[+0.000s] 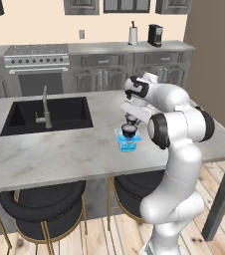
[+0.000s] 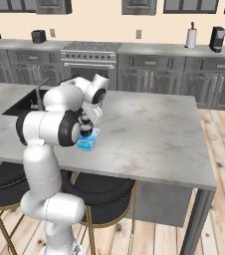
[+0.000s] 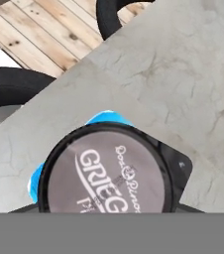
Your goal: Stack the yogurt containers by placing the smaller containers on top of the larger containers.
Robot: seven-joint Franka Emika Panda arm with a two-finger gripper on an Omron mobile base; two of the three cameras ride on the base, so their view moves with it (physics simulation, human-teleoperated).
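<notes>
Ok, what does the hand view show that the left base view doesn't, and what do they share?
Hand view: the printed lettering on the dark cup's grey lid, and the wooden floor past the counter's edge, with a black stool seat beside it.

Left base view: the black sink with its tap, the oven, the paper towel roll, the coffee maker and the arm, its gripper over the cup.

Both: the dark cup sitting over the blue tub on the marble counter.
</notes>
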